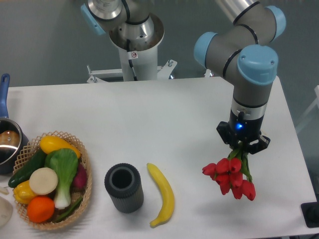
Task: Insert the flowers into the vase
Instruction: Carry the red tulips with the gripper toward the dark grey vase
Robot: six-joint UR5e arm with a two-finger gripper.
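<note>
My gripper (242, 145) is shut on the green stems of the flowers (230, 177), a bunch of red tulip buds that hangs below it, lifted above the table at the right. The vase (124, 187), a small dark grey ribbed cylinder with an open round mouth, stands upright near the front edge, well to the left of the gripper. A banana lies between the vase and the flowers.
A yellow banana (162, 194) lies just right of the vase. A wicker basket (84, 189) of vegetables and fruit stands at front left. A blue-handled metal pot (9, 144) sits at the left edge. The robot base (133, 40) is at the back.
</note>
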